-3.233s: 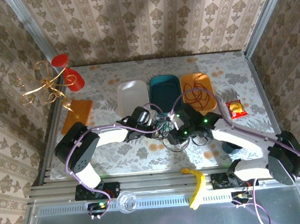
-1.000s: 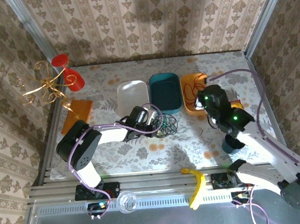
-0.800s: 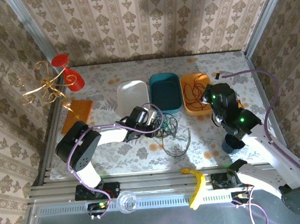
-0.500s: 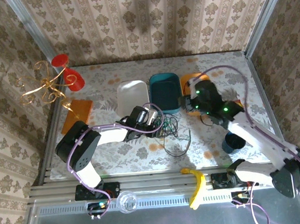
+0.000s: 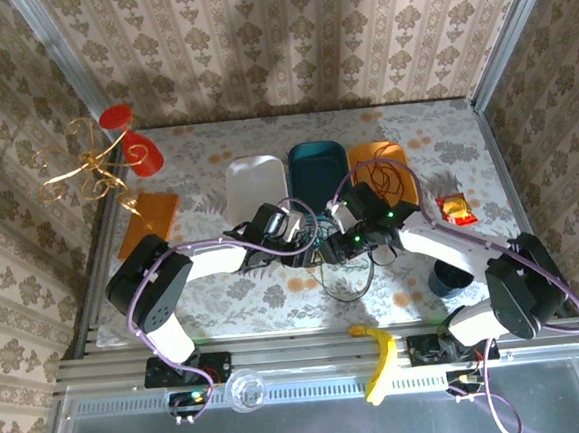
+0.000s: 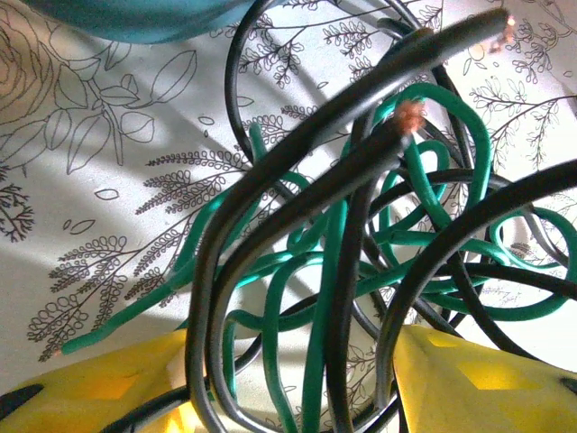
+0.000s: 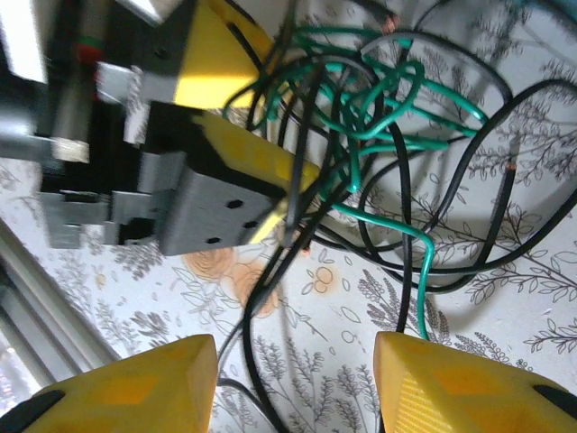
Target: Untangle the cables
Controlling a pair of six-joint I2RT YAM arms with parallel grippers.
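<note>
Though a knot overhead, cables (image 5: 322,246) reveal copper tips (image 6: 410,115) close-up.

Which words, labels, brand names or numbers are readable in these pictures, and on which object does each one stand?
No text can be read.
The small red and yellow packet carries some print, but it is too small and blurred to read.
Nothing else bears legible writing.

Wallpapered booth
Striped damask walls (image 5: 285,36) at nine, twelve and three o'clock enclose a floral-clothed table (image 5: 444,134).
</note>
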